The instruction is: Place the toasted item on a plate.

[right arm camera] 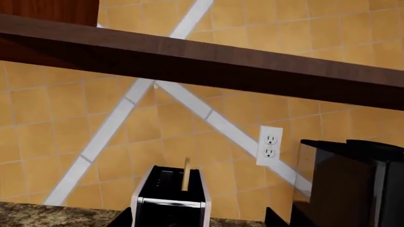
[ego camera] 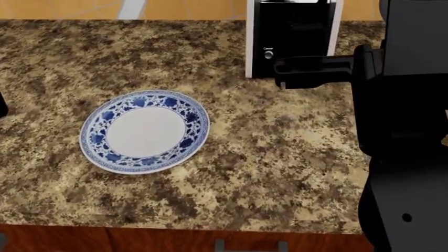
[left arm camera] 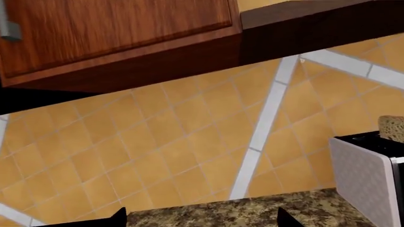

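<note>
Toast point(right arm camera: 185, 174) seen upright in toaster point(right arm camera: 169, 196) slot, plate point(ego camera: 145, 130) well apart. Right gripper point(right arm camera: 196, 218) looks open, empty; left does too. Thin slice easily missed or toaster knocked.

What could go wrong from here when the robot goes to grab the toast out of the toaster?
1. The toast stands thin in its slot, a good part showing above the toaster; a grab may slip or crumble it.
2. The plate sits well off to the side, so the toast could drop on the way.
</note>
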`<state>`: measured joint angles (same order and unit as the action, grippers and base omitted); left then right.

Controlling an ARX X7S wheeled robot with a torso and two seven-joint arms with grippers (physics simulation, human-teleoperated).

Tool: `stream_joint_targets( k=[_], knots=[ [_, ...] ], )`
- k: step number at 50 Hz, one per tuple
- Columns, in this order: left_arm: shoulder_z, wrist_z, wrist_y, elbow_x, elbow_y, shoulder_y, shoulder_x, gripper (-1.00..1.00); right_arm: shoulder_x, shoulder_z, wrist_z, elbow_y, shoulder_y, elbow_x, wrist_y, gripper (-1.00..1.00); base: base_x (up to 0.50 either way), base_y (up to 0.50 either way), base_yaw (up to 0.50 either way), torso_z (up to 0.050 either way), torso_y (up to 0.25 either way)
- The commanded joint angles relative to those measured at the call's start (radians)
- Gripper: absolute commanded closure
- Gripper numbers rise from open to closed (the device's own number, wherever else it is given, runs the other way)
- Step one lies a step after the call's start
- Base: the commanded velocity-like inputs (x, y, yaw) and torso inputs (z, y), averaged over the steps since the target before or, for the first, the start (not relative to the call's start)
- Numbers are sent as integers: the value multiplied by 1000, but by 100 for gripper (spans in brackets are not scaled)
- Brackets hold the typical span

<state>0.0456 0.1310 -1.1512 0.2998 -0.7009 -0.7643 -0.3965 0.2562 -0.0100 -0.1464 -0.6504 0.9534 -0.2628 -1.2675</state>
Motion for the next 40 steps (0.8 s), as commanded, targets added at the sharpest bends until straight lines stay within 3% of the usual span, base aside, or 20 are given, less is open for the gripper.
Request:
stream_joint_targets(
  k=[1, 40],
  knots=[
    [3, -2, -18, 9, -10, 4, -10, -100, 2, -2, 0, -8, 9, -10, -11, -100, 109, 0, 0, 0, 0],
    [-8, 3, -34, 26, -3, -17, -18, -100, 9, -21, 0, -3, 16, -29, 18, -100, 164, 7, 0, 0, 0]
  ],
)
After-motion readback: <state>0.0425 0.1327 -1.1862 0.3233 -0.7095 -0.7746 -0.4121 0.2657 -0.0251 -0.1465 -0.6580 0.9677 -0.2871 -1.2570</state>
